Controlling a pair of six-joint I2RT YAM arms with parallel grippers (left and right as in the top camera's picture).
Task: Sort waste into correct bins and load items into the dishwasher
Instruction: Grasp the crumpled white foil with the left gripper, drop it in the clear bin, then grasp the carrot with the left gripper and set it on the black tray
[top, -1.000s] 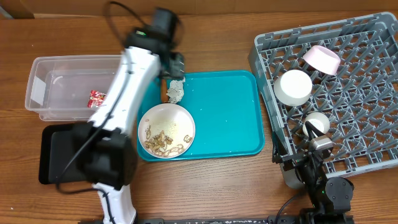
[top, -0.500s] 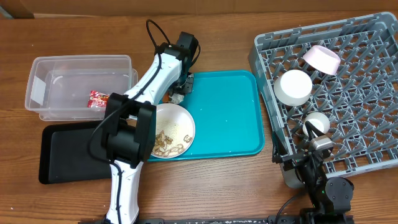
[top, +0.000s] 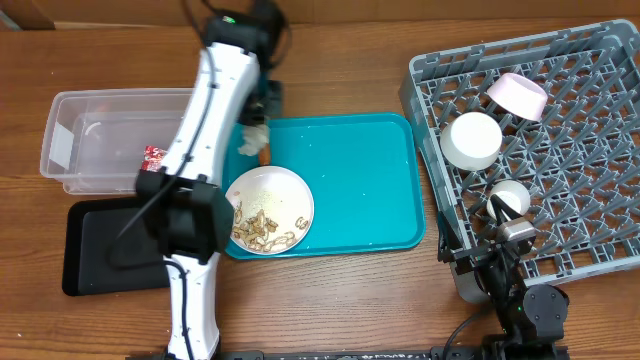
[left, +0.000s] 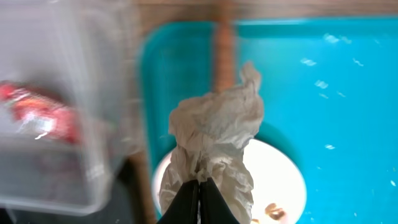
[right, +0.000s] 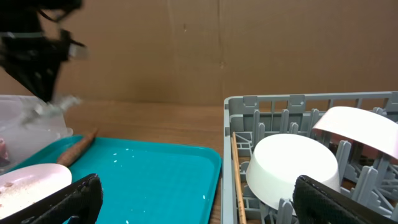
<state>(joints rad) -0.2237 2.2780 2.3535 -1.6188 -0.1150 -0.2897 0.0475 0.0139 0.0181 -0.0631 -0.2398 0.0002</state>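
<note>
Left pincer (left: 199, 194) pinched narrow on the crumpled tissue or thin plastic, fingertips nearly meeting on its lower folds. From overhead the crumpled piece (top: 250, 141) hangs off the bench, over the left edge of the teal tray (top: 360, 190) and just beside the clear tub (top: 70, 120). Red-and-silver wrapper (top: 155, 157) lies inside the tub. Black tray (top: 90, 250) sits in front of the tub. Small carrot (top: 264, 153) lies at the teal tray's left edge, just beside the crumpled piece. White plate (top: 300, 192) rests on the teal tray's front-left corner with beige scraps (top: 260, 230) on it. Grey dish rack (top: 580, 200) stands at the right of the bench and holds an upturned white bowl (top: 472, 140) and a tilted pale bowl (top: 517, 95). A thin chopstick (right: 236, 171) lies along the rack's near wall. Right pincer (right: 199, 202) spread wide, holding nothing, low at the rack's front corner.
</note>
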